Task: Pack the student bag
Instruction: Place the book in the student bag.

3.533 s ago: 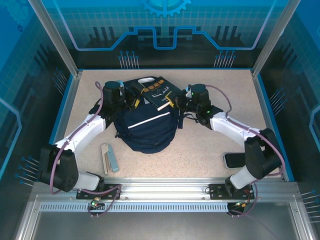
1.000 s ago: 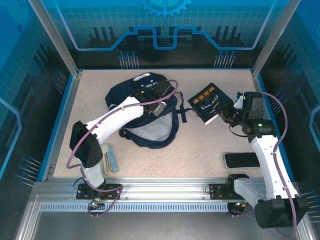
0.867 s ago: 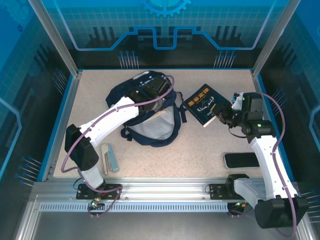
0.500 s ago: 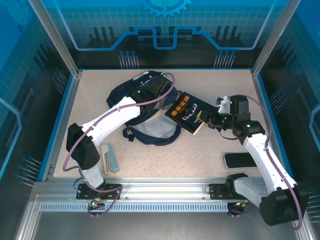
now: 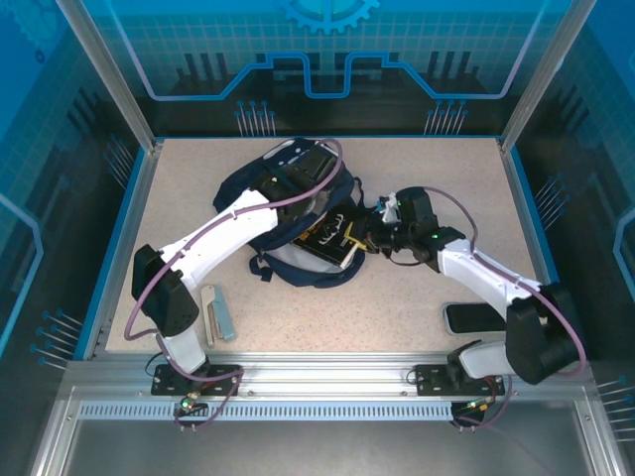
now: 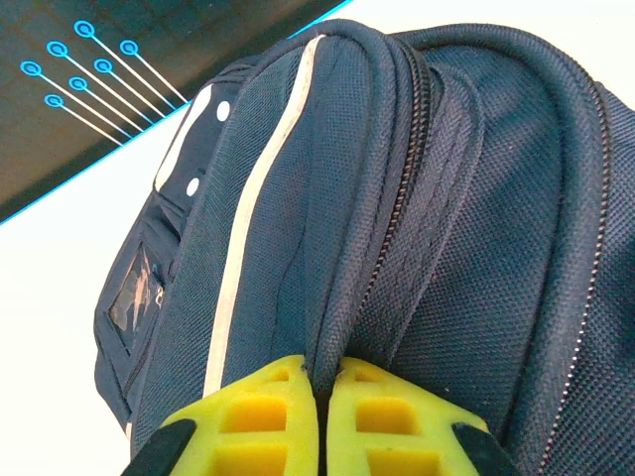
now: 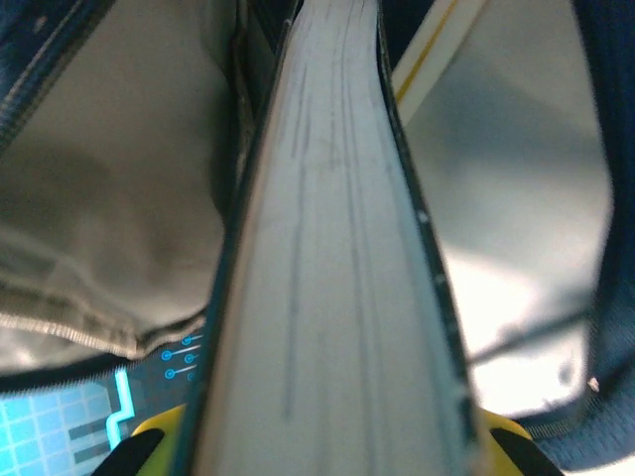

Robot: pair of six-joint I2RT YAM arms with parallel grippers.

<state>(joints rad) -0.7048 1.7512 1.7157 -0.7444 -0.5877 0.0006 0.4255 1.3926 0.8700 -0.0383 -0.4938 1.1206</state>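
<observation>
Toward the middle of the worktop [image 5: 397,297] lay the student bag [image 5: 230,191], slumped with its mouth gaping toward the right arm and its pale lining showing. At its upper edge the left fingers [image 6: 263,412] were clenched on a fold of navy fabric beside the zip, lifting that lip so the opening stood wide. The right fingers [image 7: 154,446] grasped a dark book [image 5: 332,235] by its near end, one on either cover, with the page edges facing the wrist camera. Its far end was inside the rim, against the lining.

The step in hand looked to be feeding that book into the main compartment — roughly half done. The next move, as I judged it, called for pushing the book deeper along its own length, flat to the lining so no corner caught the zip, and releasing only once it rested inside, with the left grip holding the lip up meanwhile.

Near the front rail a dark flat slab [image 5: 474,317] and a pale narrow case [image 5: 218,312] lay well apart from the bag — likely next.
</observation>
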